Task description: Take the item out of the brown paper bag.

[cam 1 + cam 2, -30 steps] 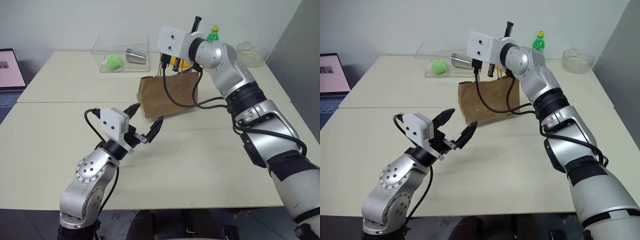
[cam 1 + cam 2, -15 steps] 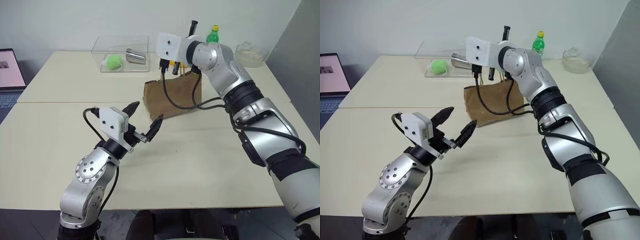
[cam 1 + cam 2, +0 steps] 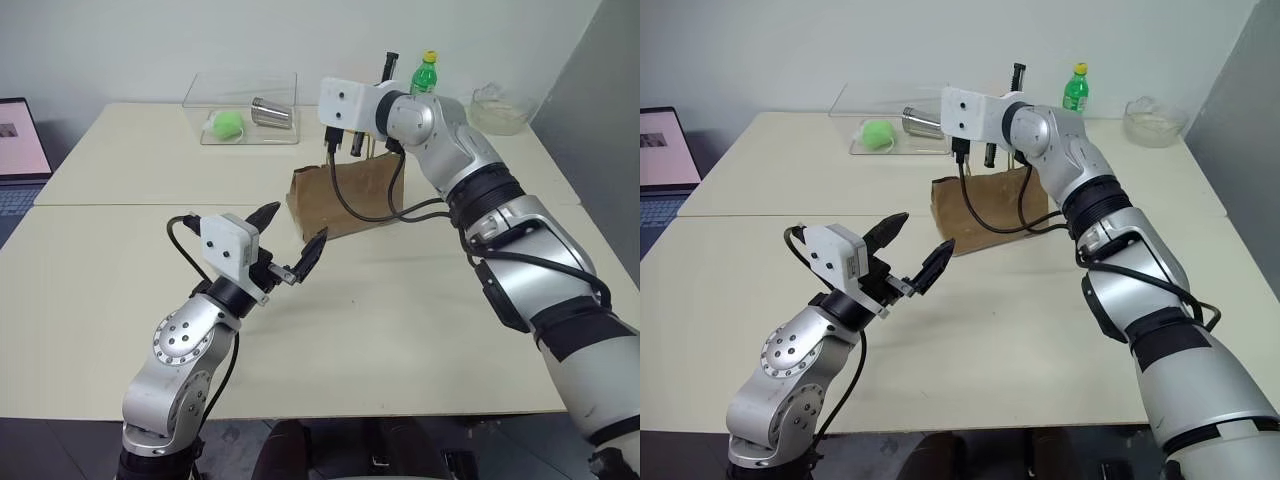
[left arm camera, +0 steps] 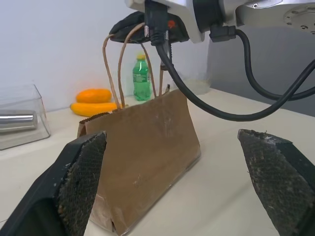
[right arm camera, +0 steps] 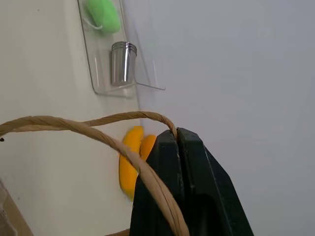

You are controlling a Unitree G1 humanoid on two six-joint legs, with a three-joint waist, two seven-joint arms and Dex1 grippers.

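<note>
Brown paper bag (image 3: 345, 195) upright, tan handles raised.

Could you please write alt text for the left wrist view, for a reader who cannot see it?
A brown paper bag stands on a pale table between the left gripper's open black fingers, its tan handles held up by the right gripper. Behind stands a green bottle.

Silver jointed arms, white wrist boxes, black cables, black-fingered right tool (image 3: 1012, 82).

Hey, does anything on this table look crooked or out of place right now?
The brown paper bag leans, its tan handles pulled up and pinched in the shut right claw. Nothing looks spilled or damaged.
</note>
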